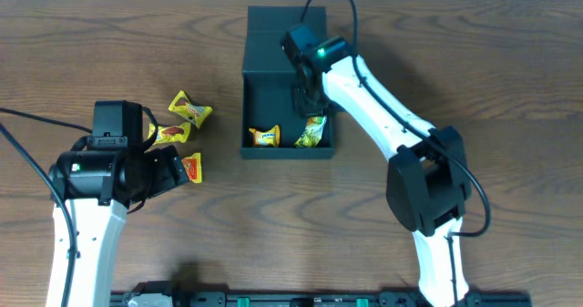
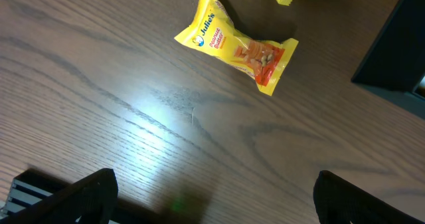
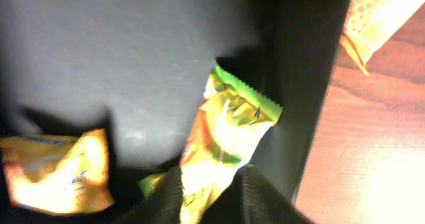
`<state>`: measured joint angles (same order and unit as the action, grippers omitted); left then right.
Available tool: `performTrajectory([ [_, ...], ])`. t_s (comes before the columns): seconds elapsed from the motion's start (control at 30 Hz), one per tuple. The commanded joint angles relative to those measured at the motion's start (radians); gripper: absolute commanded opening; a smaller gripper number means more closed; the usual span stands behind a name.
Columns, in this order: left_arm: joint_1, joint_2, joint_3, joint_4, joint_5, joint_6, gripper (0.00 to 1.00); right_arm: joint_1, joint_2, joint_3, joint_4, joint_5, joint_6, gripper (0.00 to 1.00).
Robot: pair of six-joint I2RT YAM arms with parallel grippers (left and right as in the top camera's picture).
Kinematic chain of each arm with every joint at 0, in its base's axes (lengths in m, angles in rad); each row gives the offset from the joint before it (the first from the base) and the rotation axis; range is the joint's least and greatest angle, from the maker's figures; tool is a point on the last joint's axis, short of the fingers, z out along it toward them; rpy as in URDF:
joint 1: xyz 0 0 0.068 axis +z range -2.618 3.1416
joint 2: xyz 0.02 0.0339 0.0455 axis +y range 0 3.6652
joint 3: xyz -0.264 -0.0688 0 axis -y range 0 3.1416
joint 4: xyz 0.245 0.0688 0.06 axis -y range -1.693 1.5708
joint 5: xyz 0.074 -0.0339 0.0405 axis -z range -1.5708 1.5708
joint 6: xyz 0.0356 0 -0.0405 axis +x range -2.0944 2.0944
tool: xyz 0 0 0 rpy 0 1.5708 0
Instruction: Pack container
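While the right gripper (image 3: 209, 177) opens above a yellow-green packet (image 3: 229, 127) inside the container (image 1: 269, 93) at the table's twelve o'clock, the left gripper (image 2: 216, 191), spread wide, faces a loose packet (image 2: 236, 41) at its twelve, long axis ten-to-four.

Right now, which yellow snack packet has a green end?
The green-ended packet lying under the right gripper's jaws, inside the container; the other four look only yellow and orange.
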<state>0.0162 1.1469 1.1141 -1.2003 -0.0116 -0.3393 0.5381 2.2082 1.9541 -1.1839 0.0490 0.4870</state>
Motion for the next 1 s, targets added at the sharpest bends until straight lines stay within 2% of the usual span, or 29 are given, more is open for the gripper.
performTrajectory([
  [0.0, 0.002, 0.005, 0.007, -0.003, -0.021, 0.002, 0.95, 0.000, -0.005, 0.031, -0.019, -0.133, 0.065, 0.30],
  [0.07, 0.002, 0.005, 0.007, 0.001, -0.022, 0.002, 0.95, 0.000, -0.004, 0.026, -0.012, -0.249, 0.067, 0.17],
  [0.27, 0.002, 0.005, 0.007, 0.012, -0.022, 0.002, 0.95, 0.008, -0.001, -0.013, 0.034, -0.296, 0.074, 0.01],
  [0.4, 0.002, 0.005, 0.007, 0.012, -0.022, 0.002, 0.95, 0.011, 0.003, -0.040, 0.076, -0.346, 0.074, 0.01],
  [0.7, 0.002, 0.005, 0.007, 0.021, -0.023, 0.003, 0.95, 0.031, 0.080, -0.040, 0.061, -0.397, 0.074, 0.01],
  [0.97, 0.002, 0.005, 0.007, 0.022, -0.037, 0.003, 0.96, 0.031, 0.085, -0.040, -0.019, -0.325, 0.073, 0.01],
])
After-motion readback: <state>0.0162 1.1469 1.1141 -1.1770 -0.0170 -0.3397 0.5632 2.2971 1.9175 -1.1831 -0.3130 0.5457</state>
